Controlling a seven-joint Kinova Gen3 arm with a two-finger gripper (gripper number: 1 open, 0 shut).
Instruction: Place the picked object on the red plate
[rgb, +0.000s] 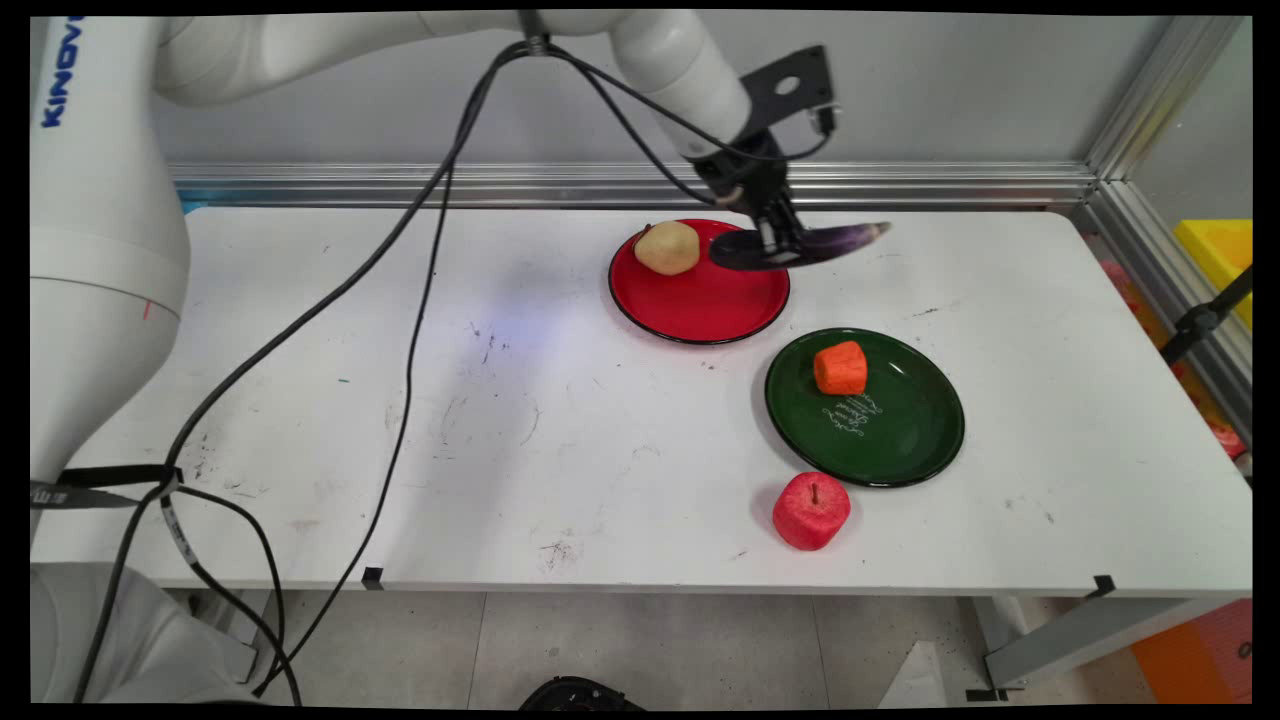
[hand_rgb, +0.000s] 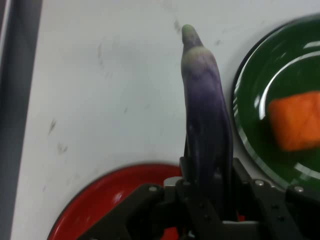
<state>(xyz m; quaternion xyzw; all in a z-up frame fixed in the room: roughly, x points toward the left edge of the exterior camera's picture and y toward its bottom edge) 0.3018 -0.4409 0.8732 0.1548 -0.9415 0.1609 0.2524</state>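
One purple eggplant (rgb: 812, 243) clamped in the hand (rgb: 778, 240), held level above the far right rim of the red plate (rgb: 700, 300). Pale potato (rgb: 667, 248) on that plate's far left. Orange chunk (rgb: 840, 368) on the green plate (rgb: 890, 440); red apple (rgb: 811, 510) near, on the bench (rgb: 500, 450).

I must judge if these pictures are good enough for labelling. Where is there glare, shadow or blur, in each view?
Main view: sharp except for the motion-blurred gripper and eggplant; soft shadows lie beside the red apple and the green plate, whose glaze carries only faint glints. Hand view: soft all over, the orange block has smeared edges, bright curved glare streaks cross the green plate, and the tool gripping the eggplant is dark and close.
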